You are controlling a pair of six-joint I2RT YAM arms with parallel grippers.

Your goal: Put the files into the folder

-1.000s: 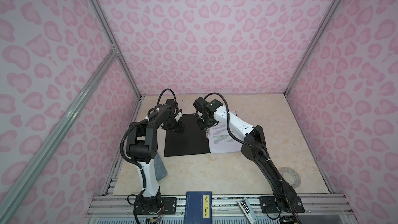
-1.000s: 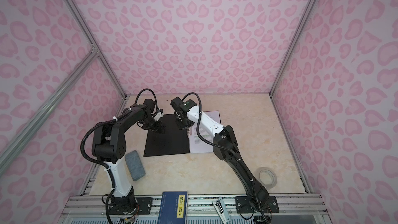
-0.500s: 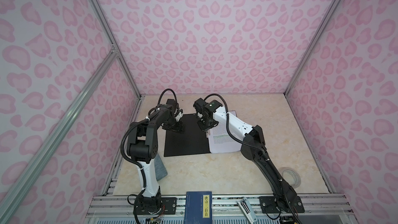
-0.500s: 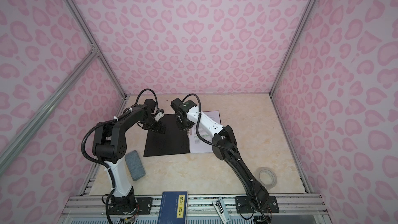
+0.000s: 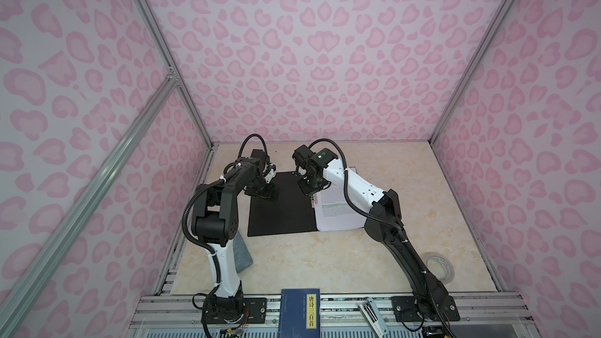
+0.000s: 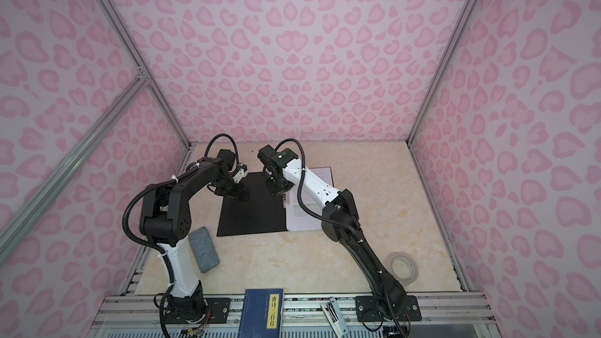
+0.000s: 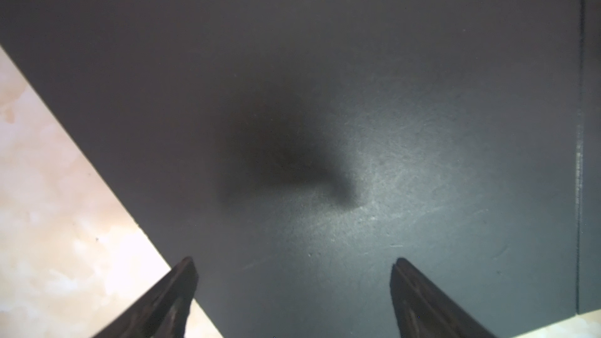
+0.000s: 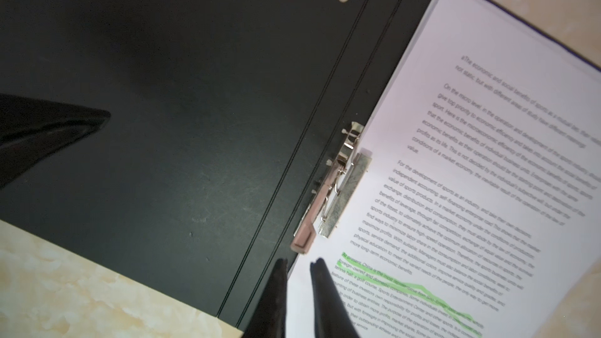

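Observation:
The folder (image 5: 279,203) (image 6: 250,209) lies open on the table, black inside facing up. The files (image 5: 338,212) (image 6: 305,219) (image 8: 471,173), white sheets with green-highlighted lines, rest on its right half with the metal clip (image 8: 338,186) lying on their inner edge. My left gripper (image 5: 268,195) (image 7: 292,261) hangs open just above the left part of the black left flap (image 7: 325,92), holding nothing. My right gripper (image 5: 310,191) (image 8: 299,261) is almost shut, with a thin gap and nothing in it. It hovers over the sheets' edge beside the clip's lever end.
A dark blue book (image 5: 300,312) with a yellow label strip lies on the front rail, a small metal tool (image 5: 370,312) beside it. A grey pad (image 6: 204,250) sits near the left arm's base. A tape roll (image 5: 439,266) lies front right. Pink walls enclose the table.

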